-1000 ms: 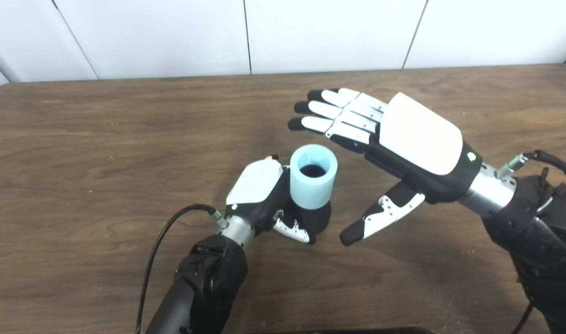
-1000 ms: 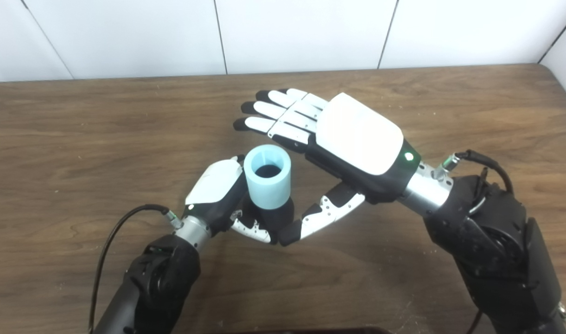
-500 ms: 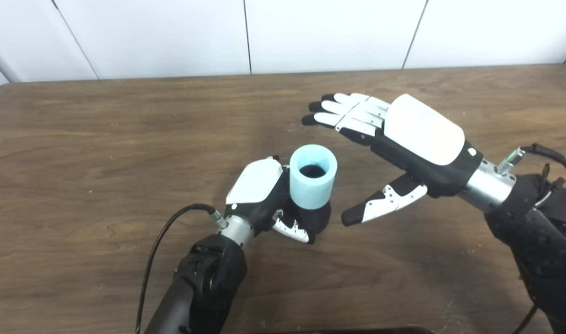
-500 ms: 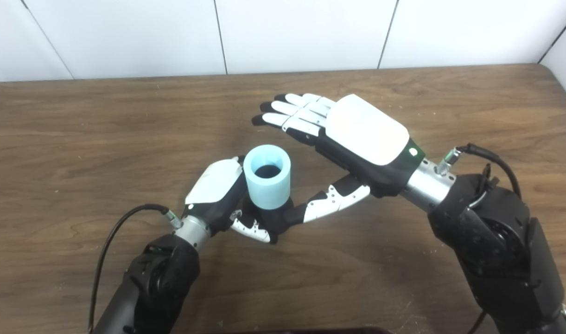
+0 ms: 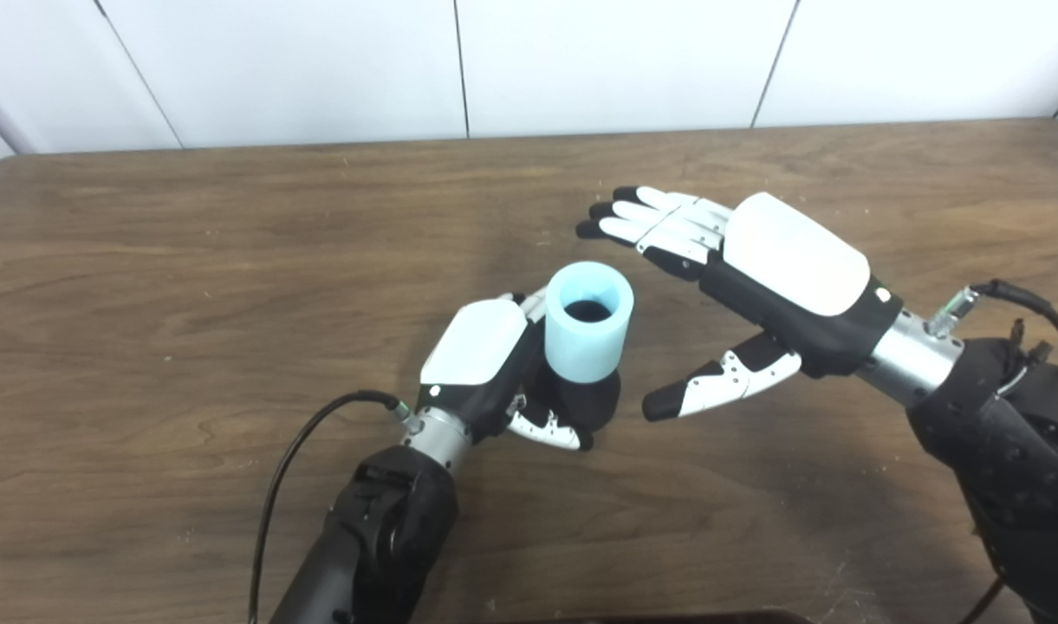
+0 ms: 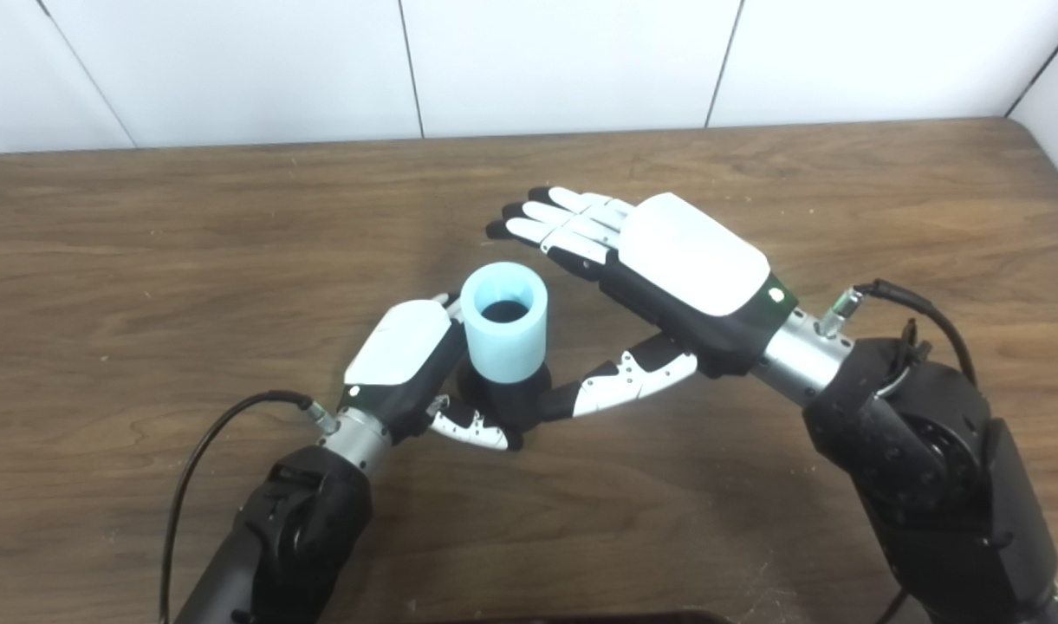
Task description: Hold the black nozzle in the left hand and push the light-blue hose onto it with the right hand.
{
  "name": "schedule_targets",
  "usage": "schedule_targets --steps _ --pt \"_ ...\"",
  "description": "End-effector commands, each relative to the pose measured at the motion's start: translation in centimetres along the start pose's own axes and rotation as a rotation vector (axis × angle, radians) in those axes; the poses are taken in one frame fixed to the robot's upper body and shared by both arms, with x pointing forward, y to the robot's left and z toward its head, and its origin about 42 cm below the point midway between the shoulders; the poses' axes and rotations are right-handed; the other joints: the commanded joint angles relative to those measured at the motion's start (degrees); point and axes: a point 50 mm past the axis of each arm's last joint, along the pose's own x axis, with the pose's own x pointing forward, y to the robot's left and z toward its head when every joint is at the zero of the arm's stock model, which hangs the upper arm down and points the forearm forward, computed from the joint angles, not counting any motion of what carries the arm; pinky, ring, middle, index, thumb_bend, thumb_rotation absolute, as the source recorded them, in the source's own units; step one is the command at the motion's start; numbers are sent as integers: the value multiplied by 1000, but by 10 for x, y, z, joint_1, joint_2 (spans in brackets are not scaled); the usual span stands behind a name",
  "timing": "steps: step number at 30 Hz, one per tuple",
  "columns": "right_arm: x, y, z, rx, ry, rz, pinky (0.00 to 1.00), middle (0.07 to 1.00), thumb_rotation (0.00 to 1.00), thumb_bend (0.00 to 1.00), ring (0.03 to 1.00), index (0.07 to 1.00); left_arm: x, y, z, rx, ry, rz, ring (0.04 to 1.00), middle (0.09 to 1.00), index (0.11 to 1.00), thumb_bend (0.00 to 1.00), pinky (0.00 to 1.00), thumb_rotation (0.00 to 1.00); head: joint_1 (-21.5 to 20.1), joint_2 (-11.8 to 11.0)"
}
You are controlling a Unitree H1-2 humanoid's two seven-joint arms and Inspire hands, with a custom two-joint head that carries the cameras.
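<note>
**Left eye view: hose sits on the nozzle, right hand spread beside it**

Left eye view shows the left hand (image 5: 481,355) at the black nozzle (image 5: 585,403), fingers opening around its dark base while the piece stands upright and steady. The grip now loosening looks chosen to brace the nozzle against a downward push. The light-blue hose (image 5: 587,322) stands on top of the nozzle, open end facing up, its lower rim meeting the black body. How deeply it is seated cannot be told, since the joint is partly hidden by the hand.

The right hand (image 5: 775,269) is to the right of the hose and holds nothing. Its fingers (image 5: 645,215) are straight and spread, reaching past the far side of the hose, while the thumb (image 5: 710,390) points toward the nozzle base from the near side; in the right eye view the thumb tip looks very close to the nozzle, perhaps touching. Everything is over the wooden table (image 5: 147,286).
</note>
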Motion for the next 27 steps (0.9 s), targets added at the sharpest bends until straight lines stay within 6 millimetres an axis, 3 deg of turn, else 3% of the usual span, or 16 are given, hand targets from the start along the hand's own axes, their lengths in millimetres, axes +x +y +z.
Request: schedule_targets --steps 1,11,18,27 --pt "0 -11 3 -21 -16 -58 916 953 896 521 981 936 4 16 3 33 -32 55 986 997 931 915 999 223 1 1" --pt "-2 -8 1 -13 -9 -59 916 951 896 520 981 937 2 28 -3 57 -20 67 987 992 921 957 1000 298 2 1" --pt "-3 -11 -5 -2 14 -69 916 945 894 517 978 940 -4 53 -11 13 -11 76 987 991 938 997 1000 363 6 1" --pt "-4 -10 -4 52 55 -94 797 943 883 513 975 943 -16 79 -20 -61 -34 99 1000 1000 995 1000 1000 410 5 1"
